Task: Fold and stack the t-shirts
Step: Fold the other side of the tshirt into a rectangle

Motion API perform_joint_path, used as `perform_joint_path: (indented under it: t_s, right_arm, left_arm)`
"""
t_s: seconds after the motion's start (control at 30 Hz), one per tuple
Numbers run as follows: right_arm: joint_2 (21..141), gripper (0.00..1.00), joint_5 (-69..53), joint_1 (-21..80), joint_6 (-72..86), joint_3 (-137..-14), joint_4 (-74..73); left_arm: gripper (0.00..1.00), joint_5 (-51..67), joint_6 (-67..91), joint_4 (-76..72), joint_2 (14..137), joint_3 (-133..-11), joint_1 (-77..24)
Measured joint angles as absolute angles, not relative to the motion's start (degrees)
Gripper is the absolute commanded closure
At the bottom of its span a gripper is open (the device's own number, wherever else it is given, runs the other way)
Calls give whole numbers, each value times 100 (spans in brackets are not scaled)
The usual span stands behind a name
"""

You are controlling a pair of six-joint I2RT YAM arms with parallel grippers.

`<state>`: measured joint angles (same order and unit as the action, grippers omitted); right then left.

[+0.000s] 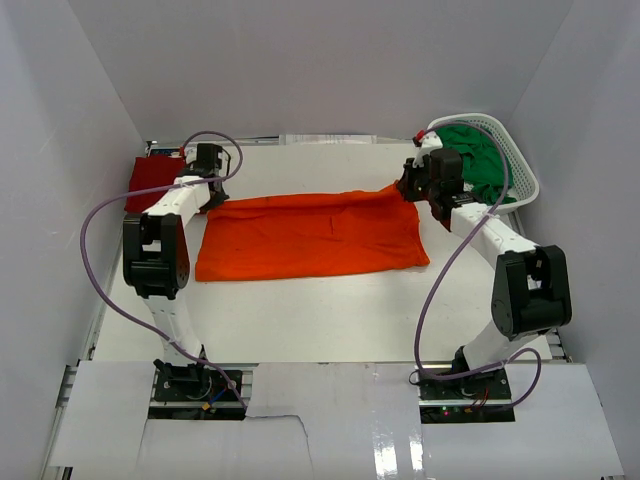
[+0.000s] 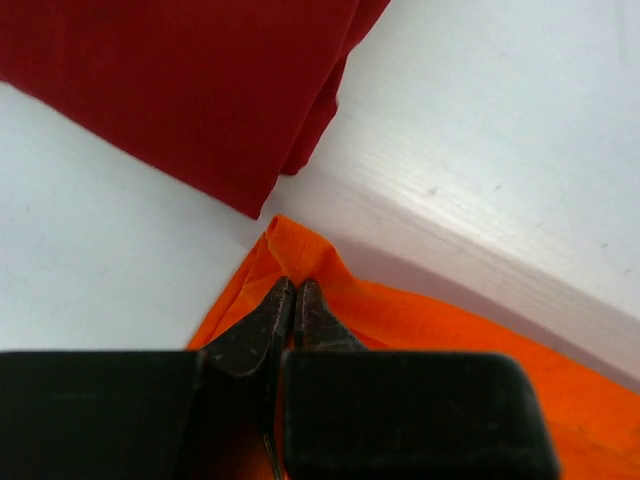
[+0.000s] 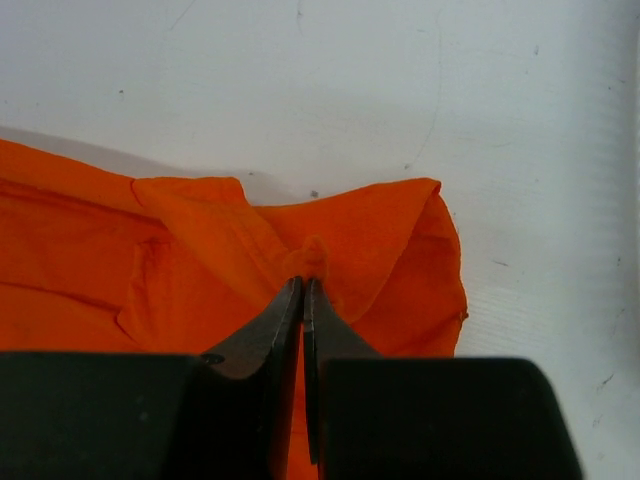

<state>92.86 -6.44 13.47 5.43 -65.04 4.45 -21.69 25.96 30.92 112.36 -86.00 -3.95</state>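
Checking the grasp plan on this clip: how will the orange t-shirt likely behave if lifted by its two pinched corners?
Probably floppy: the orange t-shirt puckers where the left gripper and right gripper pinch it, so it should sag between them. Likely light: thin folds show at its corner.

No words, labels, brand marks, numbers or signs can be read on anything in view.
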Motion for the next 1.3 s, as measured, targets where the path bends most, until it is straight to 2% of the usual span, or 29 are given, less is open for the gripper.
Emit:
perform_joint_path:
  t_s: [0.33, 0.73, 1.3]
  right_arm:
    - [8576, 92, -628, 1282, 591, -5826, 401]
    - [8173, 92, -615, 1245, 604, -5406, 333]
    - [7981, 92, -607, 1243, 755, -5011, -8]
  left_arm:
    - [100, -2196, 2526, 2805, 10940, -7813, -491]
    - [100, -2355, 2296, 2335, 10123, -7559, -864]
    - [100, -2932, 2768, 3256, 10331, -7223, -864]
